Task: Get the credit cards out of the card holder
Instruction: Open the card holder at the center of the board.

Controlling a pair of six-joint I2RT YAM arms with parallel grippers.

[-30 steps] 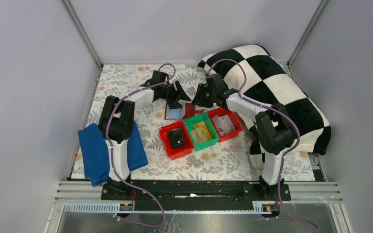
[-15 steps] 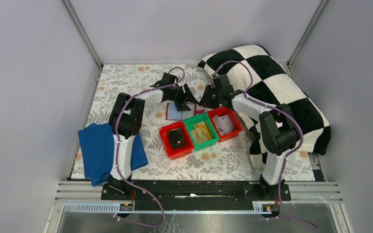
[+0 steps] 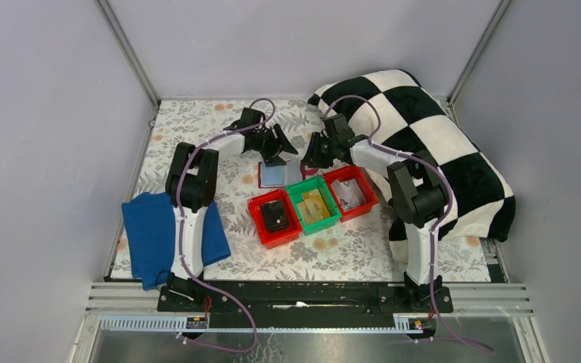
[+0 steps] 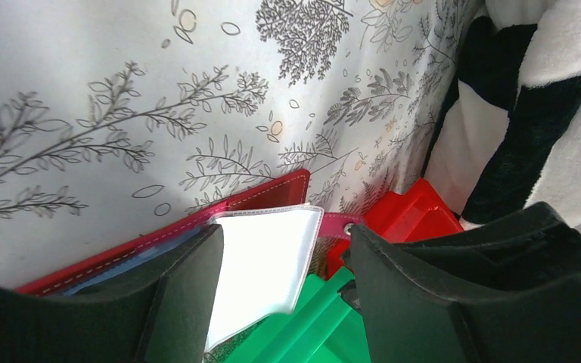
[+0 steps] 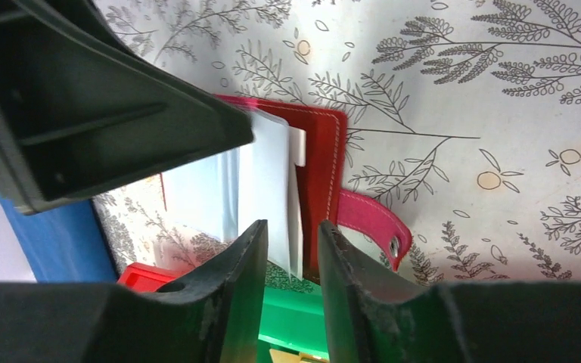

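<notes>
The card holder (image 3: 278, 173) is laid open on the flowered cloth (image 3: 197, 128), just beyond the far left corner of the green bin (image 3: 314, 204). Its strap tab (image 5: 367, 215) is turned toward that bin's far edge. The credit cards (image 5: 265, 181) are not yet out. Pale leaves are fanned up from the red cover, so an edge is offered that can be taken from above.

The left gripper (image 4: 284, 238) is set over the holder beyond the bin's left corner. Its jaws are spread wide, one finger lies across the cover, and a pale leaf stands free between them. It is judged to be placed there so that the holder is kept down while the cards are drawn.

The right gripper (image 5: 291, 231) is set above the bin's far edge, its jaws drawn narrow about the cards' near edge. Whether the cards are actually nipped cannot be told from the wrist view.

A firm pinch on the cards alone is judged to be needed next, followed by a pull away from the cover. If the cover is caught as well, the whole holder may be dragged toward the green bin.
</notes>
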